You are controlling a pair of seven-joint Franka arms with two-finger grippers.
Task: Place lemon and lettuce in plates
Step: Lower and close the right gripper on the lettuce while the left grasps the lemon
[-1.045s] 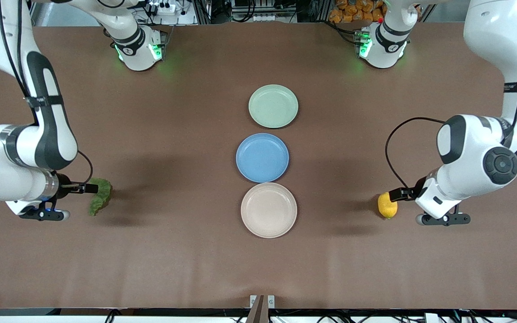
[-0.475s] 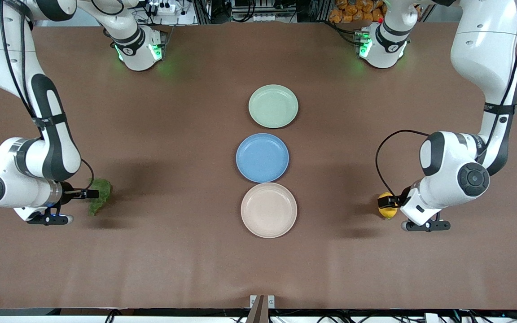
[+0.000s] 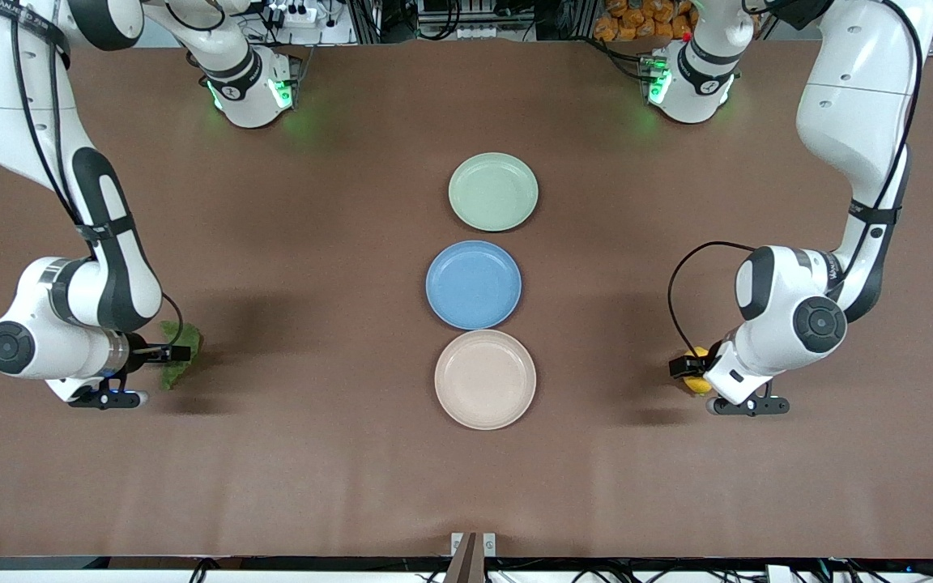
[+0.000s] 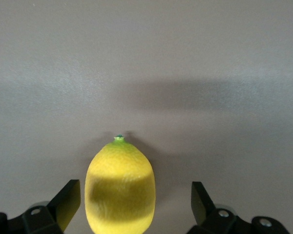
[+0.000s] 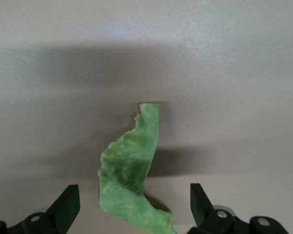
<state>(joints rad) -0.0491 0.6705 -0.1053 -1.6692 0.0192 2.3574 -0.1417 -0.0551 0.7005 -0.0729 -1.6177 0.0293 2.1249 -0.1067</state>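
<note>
Front view: three plates in a row at table centre, none carrying anything. Pale green plate (image 3: 493,192) is farthest from the front cam, blue plate (image 3: 474,284) in the middle, beige plate (image 3: 485,379) nearest.

Left gripper (image 3: 690,368) is low at the lemon (image 3: 701,380), toward the left arm's end of the table, roughly level w/ the beige plate and well apart from it. From the front the wrist covers most of the fruit; only a yellow sliver shows, and finger spacing can't be read there. Left wrist view fills that in: lemon (image 4: 120,187) sits on the brown table (image 4: 146,73) between two dark fingertips (image 4: 68,201), fingers spread wide. The fruit lies close to one tip w/ a clear gap to the other. Green stem nub points toward the front cam. Contact not evident.

Right gripper (image 3: 176,353) is low at the lettuce (image 3: 180,354), toward the right arm's end of the table, also well apart from the plates. Front view shows the leaf partly hidden under the fingers. Right wrist view gives its outline: lettuce (image 5: 133,175) is a wrinkled, irregular piece between the spread fingertips (image 5: 68,204), gaps on both sides, not clamped. Whether the tips touch the table can't be told.
</note>
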